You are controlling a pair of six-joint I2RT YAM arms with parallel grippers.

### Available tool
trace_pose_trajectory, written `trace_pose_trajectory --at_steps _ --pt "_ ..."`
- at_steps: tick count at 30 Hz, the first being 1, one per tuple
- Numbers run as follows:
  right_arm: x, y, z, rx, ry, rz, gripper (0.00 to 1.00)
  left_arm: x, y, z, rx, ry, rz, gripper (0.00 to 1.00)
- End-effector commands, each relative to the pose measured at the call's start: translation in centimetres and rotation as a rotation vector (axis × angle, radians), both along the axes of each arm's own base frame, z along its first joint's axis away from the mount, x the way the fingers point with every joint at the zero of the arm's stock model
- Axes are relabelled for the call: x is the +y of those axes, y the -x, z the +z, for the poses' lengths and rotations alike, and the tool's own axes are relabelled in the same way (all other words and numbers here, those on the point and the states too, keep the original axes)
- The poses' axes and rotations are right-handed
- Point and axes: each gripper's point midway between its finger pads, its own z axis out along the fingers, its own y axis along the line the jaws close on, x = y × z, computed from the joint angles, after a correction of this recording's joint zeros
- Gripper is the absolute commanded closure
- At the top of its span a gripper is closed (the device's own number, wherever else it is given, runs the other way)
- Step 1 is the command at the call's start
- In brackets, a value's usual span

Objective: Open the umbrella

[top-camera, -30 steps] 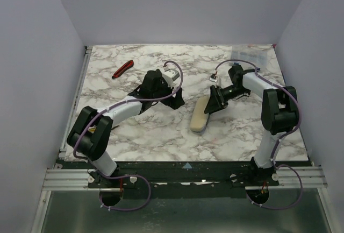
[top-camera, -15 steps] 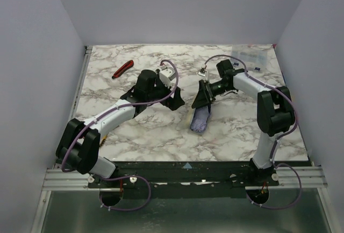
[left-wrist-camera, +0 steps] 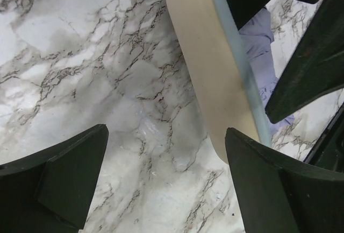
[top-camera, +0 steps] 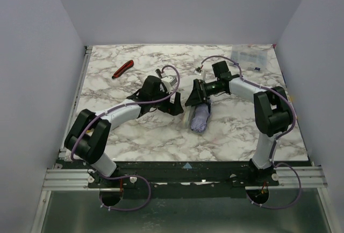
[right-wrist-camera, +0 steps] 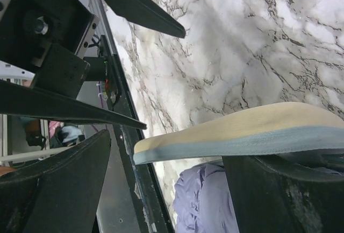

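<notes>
Just ahead of both claws, on the marble table (top-camera: 134, 136), lies the umbrella (top-camera: 200, 117), folded: a bundle of pale lavender cloth running toward the near edge. The right claw (top-camera: 191, 99) stands at the bundle's far end, its fingers (right-wrist-camera: 59, 184) spread wide and gripping nothing. In its wrist view a flat tan strip (right-wrist-camera: 242, 128) with a pale blue edge reaches into the gap between the fingers, with lavender cloth beside it. The left claw (top-camera: 178, 106), likewise wide and empty, sits just beside the bundle's left flank; the same strip passes close by one of its fingers, well apart from the other. Whether the strip belongs to the umbrella cannot be told. Handle, shaft and ribs are hidden.

Judged handling: light. The cloth is soft and slippery, likely to bunch or slide out of a pinch. The ribs are thin and easily bent. Best hold: the stiff parts, one claw on the handle and the other on the shaft, never on loose cloth.
</notes>
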Motion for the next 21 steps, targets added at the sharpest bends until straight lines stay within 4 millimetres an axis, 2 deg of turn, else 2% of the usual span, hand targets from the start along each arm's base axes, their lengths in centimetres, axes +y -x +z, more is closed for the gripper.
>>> trace_pose_trajectory --at_steps 1,10,14,16,19,21 --pt "0.4 -0.6 -0.7 -0.007 0.004 -0.035 0.15 -1.7 0.1 -0.1 0.026 0.082 -0.032 0.09" --pt "0.7 -1.1 -0.7 0.013 0.001 -0.084 0.11 -3.6 1.6 1.0 0.087 0.262 -0.054 0.03" --pt "0.9 -1.4 -0.6 0.013 0.007 -0.104 0.11 -4.0 1.7 0.7 0.073 0.248 -0.046 0.02" --pt "1.0 -1.4 -0.2 0.011 -0.003 -0.1 0.11 -4.2 1.5 -0.3 0.043 0.155 -0.027 0.02" --pt "0.8 -1.0 1.0 -0.022 -0.01 -0.084 0.11 -4.1 1.0 -1.5 0.032 0.081 0.012 0.12" --pt "0.4 -0.4 1.6 -0.054 0.003 -0.064 0.11 -3.2 0.5 -2.8 0.066 0.022 0.069 0.28"
